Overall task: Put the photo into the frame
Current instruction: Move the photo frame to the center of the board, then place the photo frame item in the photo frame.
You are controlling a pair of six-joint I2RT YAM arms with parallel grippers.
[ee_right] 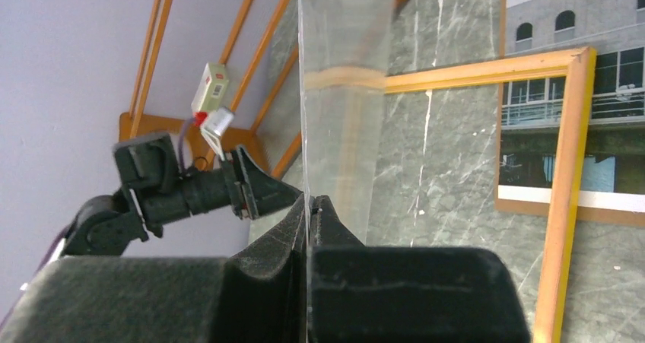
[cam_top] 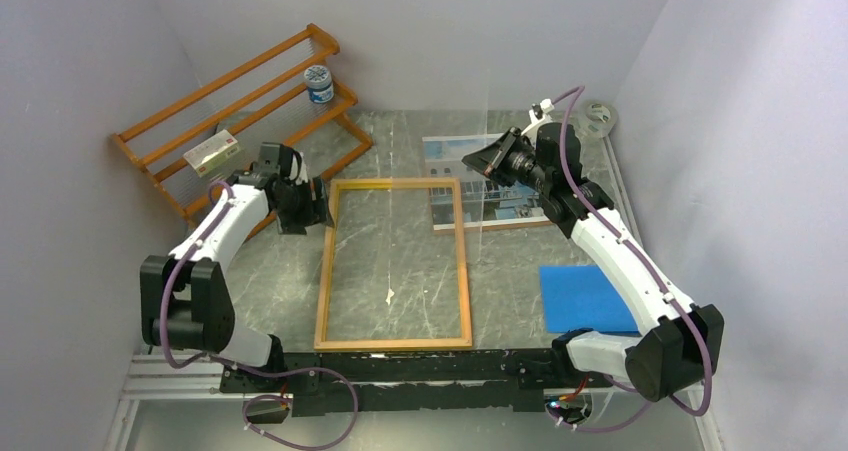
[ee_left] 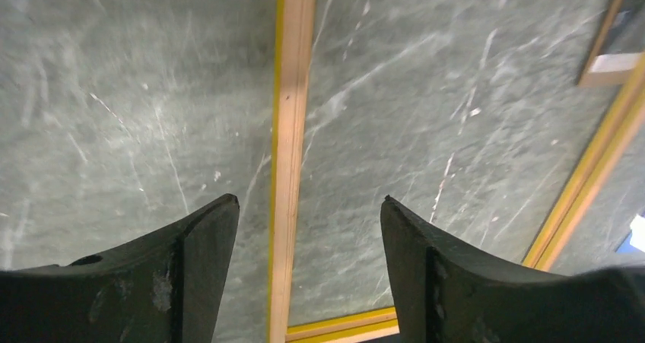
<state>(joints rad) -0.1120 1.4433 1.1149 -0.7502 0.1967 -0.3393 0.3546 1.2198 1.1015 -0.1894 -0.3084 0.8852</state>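
The frame lies flat mid-table, wood back up, with yellow edges showing. My left gripper hovers over its far left corner. In the left wrist view the gripper is open, the frame rail running between its fingers without touching them. My right gripper is shut on the clear pane, held upright on edge above the frame's right side. The photo of a building lies face up at the back right and also shows in the right wrist view.
An orange slatted rack stands at the back left with a can and a small box on it. The brown backing board lies under the photo. A blue sheet lies near right. A tape roll sits far right.
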